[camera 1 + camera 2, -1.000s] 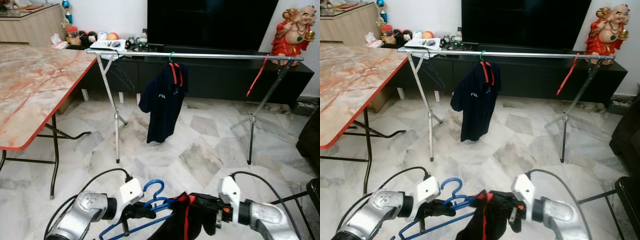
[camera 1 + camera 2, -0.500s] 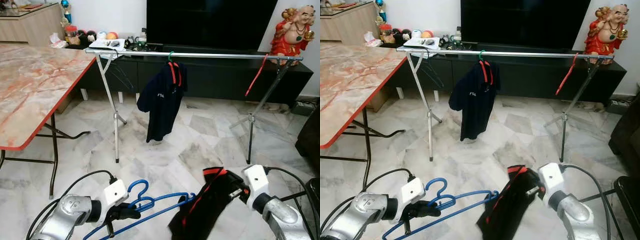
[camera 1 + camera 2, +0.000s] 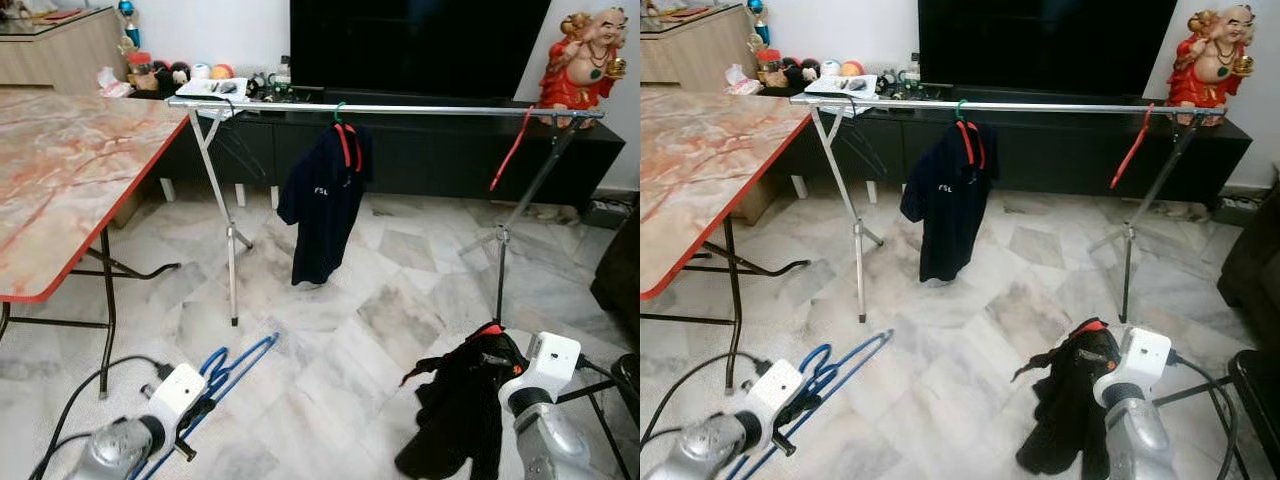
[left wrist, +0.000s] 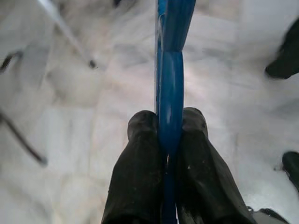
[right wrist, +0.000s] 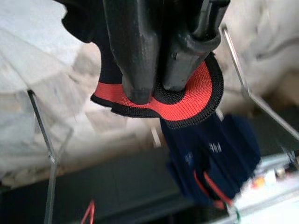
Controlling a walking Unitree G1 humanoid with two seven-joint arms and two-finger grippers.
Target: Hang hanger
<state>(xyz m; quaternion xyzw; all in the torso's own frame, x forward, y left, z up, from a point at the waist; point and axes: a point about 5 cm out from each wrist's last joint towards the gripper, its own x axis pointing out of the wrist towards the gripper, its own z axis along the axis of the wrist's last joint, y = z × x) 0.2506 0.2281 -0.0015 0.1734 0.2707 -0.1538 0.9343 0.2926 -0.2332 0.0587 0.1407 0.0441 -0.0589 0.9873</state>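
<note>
While left gripper (image 4: 169, 135) pinches one blue hanger (image 3: 228, 365), right gripper (image 5: 154, 88) clamps one dark shirt (image 3: 462, 400)

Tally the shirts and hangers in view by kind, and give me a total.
Dark shirts: 2, one on the rail, one gripped by the right gripper.
Blue hangers: 1, clamped in the left gripper's jaws.
Green-hooked hangers: 1, carrying the shirt on the rail.
Red hangers: 1, near the rail's right end.
Dark hangers: 1, near the rail's left end.
Total: 6.

The left gripper (image 4: 169, 140) has carried the blue hanger (image 3: 222, 372) leftward, while the right gripper (image 5: 154, 91) pulled the dark shirt (image 3: 465, 410) rightward.
</note>
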